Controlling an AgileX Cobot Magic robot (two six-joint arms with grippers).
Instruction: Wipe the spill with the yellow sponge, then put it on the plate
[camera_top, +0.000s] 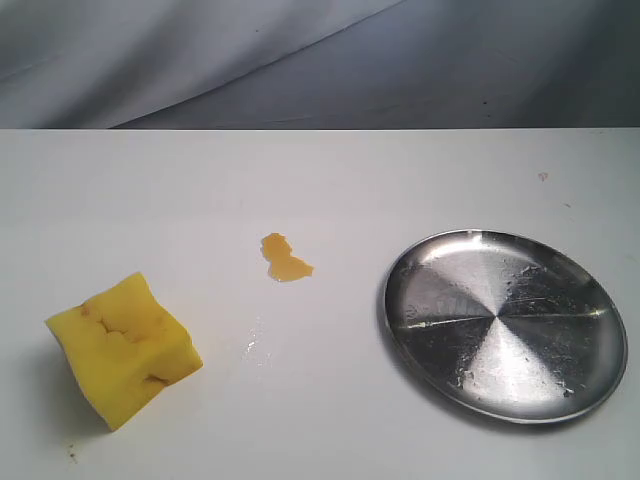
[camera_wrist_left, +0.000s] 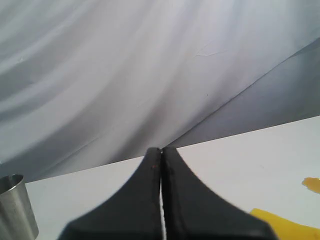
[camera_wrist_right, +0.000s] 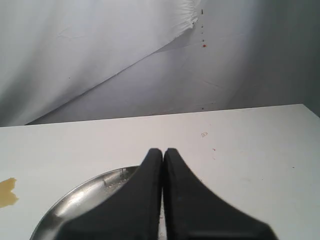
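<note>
The yellow sponge (camera_top: 123, 348) lies on the white table at the front left, with brown cracks on its top. The small orange spill (camera_top: 284, 258) sits mid-table, between the sponge and the round silver plate (camera_top: 505, 322) at the right. Neither gripper shows in the exterior view. In the left wrist view my left gripper (camera_wrist_left: 161, 150) is shut with nothing in it; a corner of the sponge (camera_wrist_left: 285, 224) and an edge of the spill (camera_wrist_left: 312, 184) appear beside it. My right gripper (camera_wrist_right: 162, 151) is shut and empty short of the plate (camera_wrist_right: 80, 200), with the spill (camera_wrist_right: 7, 192) off to one side.
A faint clear watery smear (camera_top: 254, 345) lies just in front of the spill. A small metal cup (camera_wrist_left: 16, 206) stands on the table in the left wrist view. A grey cloth backdrop (camera_top: 320, 60) hangs behind the table's far edge.
</note>
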